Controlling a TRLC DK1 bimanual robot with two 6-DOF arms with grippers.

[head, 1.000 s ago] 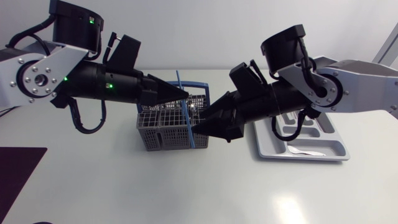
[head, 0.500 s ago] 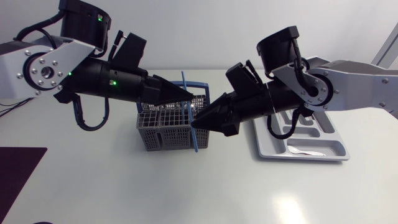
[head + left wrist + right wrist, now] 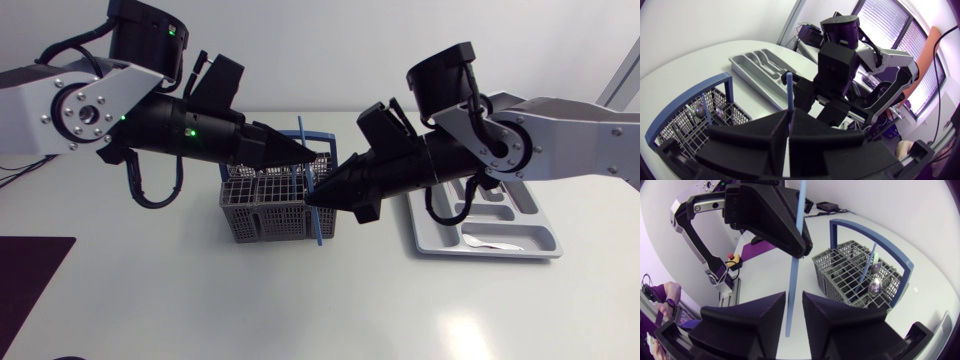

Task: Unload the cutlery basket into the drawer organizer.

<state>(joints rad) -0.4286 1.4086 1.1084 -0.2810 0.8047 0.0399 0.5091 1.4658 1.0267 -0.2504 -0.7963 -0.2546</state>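
While both arms hang over the table, count: one grey cutlery basket with a blue hoop handle, one grey drawer organizer to its right, and one long blue utensil held up in the air. The left gripper is clamped on the utensil near its upper end. The right gripper, lower down, has its fingers parted astride the shaft, gripping nothing. Utensil axis is near vertical, top leaning slightly toward the left arm, lower end by the basket's front right corner. In basket: two spoons, one blue-handled piece. In organizer: one white piece.
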